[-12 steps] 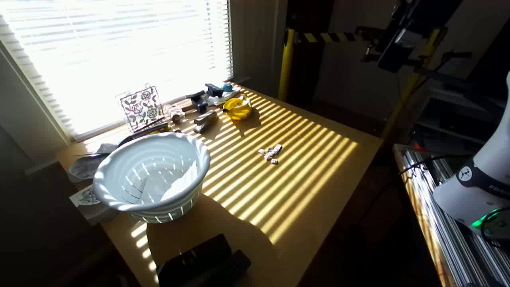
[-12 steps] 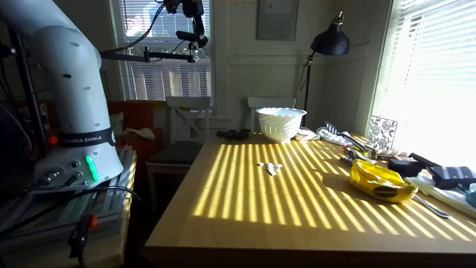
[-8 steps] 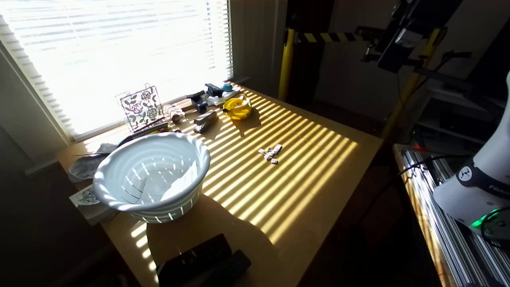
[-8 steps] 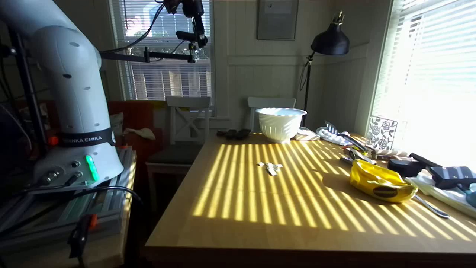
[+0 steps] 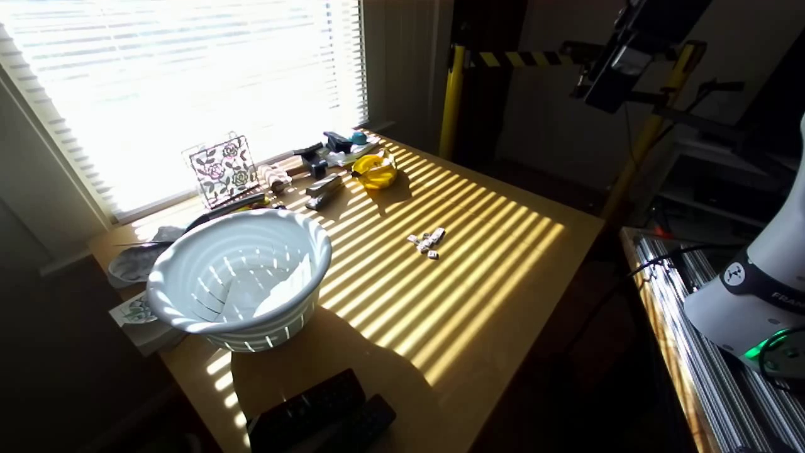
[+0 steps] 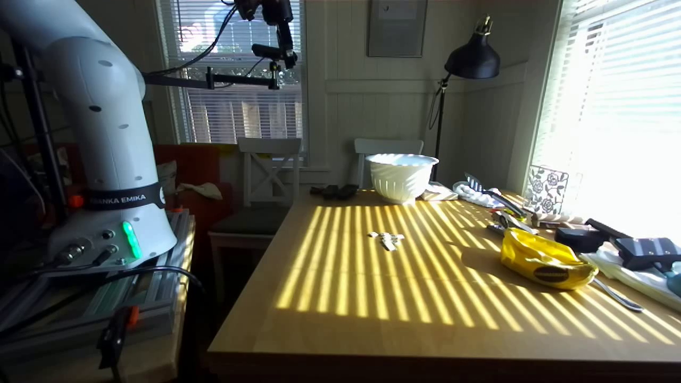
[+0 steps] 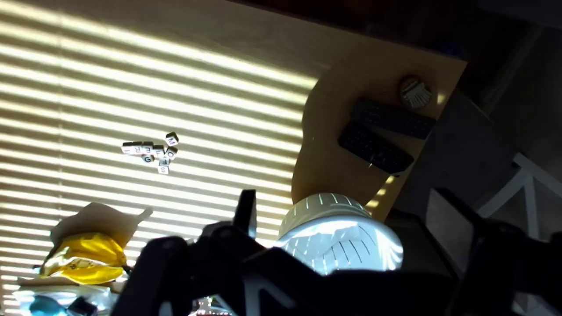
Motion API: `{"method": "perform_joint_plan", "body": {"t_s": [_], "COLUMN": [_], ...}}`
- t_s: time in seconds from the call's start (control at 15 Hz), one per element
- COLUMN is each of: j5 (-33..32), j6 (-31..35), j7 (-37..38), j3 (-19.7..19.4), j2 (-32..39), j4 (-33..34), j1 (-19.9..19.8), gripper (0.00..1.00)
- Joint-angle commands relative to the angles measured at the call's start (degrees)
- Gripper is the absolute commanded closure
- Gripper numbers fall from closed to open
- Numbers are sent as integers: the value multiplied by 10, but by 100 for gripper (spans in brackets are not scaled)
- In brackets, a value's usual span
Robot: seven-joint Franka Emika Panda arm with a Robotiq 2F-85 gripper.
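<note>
My gripper (image 7: 349, 208) stands wide open in the wrist view, with nothing between its fingers (image 7: 450, 224). Past the gap, lower down on the table, is a white slotted bowl (image 7: 338, 219), partly covered by the gripper's dark body; it shows whole in both exterior views (image 5: 264, 340) (image 6: 399, 183). Several small white letter cubes (image 7: 158, 151) lie in a loose cluster mid-table, also seen as cubes (image 5: 438, 235) in an exterior view. A crumpled yellow bag (image 7: 90, 259) sits near the window side. The gripper hangs above the table and touches none of these. It is visible in an exterior view.
Two black remotes (image 7: 375, 147) and a small round object (image 7: 415, 93) lie by the table's end. Along the window are a stapler-like tool (image 5: 324, 192), a floral-patterned holder (image 5: 223, 167) and dark items. A black lamp (image 6: 472, 56) stands behind the table.
In an exterior view, the dark end of the arm at the upper right has shifted slightly leftward. The objects on the table have not moved.
</note>
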Motion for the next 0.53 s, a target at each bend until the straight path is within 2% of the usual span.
{"method": "perform_joint_plan", "body": {"t_s": [0.0, 0.2, 0.47], "j5": [-34, -61, -73], "j6": [25, 43, 86], "j7": [76, 128, 150], "j3": [2, -15, -48], "j2": [52, 99, 161], "j4": [7, 14, 17], "j1": [-48, -80, -89], "gripper": [0, 0, 0]}}
